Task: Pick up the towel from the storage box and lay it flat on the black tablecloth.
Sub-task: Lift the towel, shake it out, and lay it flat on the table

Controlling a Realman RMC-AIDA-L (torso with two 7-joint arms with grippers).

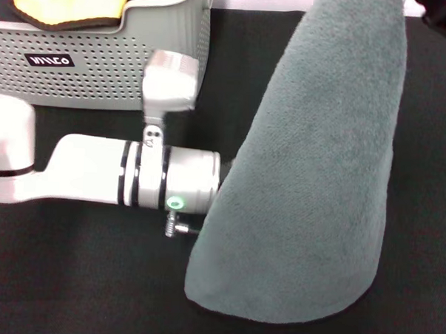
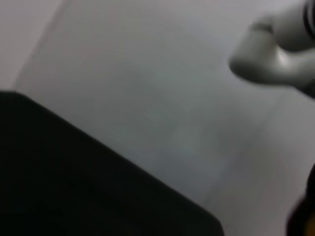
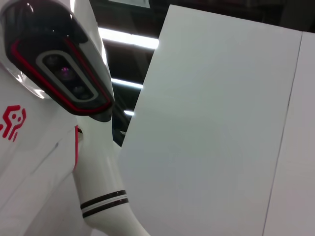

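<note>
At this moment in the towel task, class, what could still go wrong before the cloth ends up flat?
1. The towel hangs in a long fold, its lower edge still above the black tablecloth; lowered straight down, it may bunch or stay doubled.
2. The left arm reaches across right beside the hanging fold, its end hidden behind it, so the cloth may drape over or snag on it.
3. The storage box stands nearby; a sideways swing could brush it.

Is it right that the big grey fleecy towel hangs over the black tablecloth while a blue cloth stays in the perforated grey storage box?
Not quite: in the head view, the cloth left in the perforated grey storage box is yellow-orange. The grey fleecy towel does hang over the black tablecloth.
</note>
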